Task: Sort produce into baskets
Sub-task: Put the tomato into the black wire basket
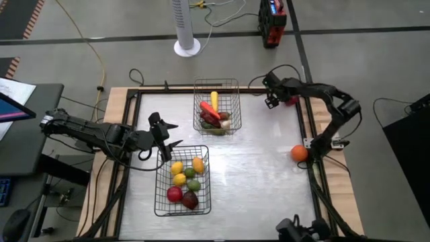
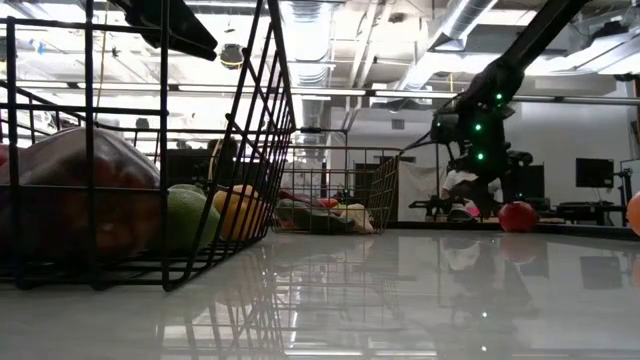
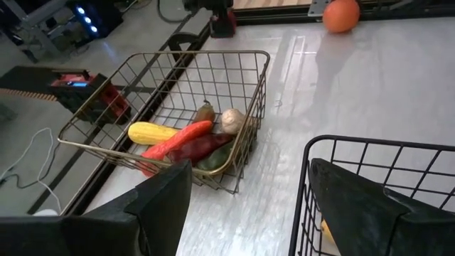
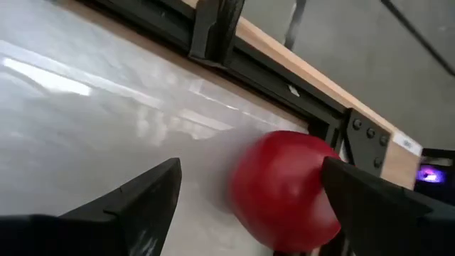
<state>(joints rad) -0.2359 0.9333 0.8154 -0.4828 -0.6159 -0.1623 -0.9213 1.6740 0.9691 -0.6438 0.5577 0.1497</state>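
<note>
While the right pincer [image 4: 245,195] sits wide open around a red apple [image 4: 288,188] at the bench's [image 1: 269,175] far right corner, about 1 o'clock, it's not squeezing it yet; the apple sits just inside the frame rail. An orange [image 1: 299,153] lies at 3 o'clock by the right edge. The left pincer [image 1: 166,136] is spread too, holding nothing, at the near basket's [image 1: 205,202] far left corner, around 9 o'clock. That basket has lemons, a lime and apples. The far basket [image 1: 235,87] at 12 o'clock has a carrot, peppers and garlic.
</note>
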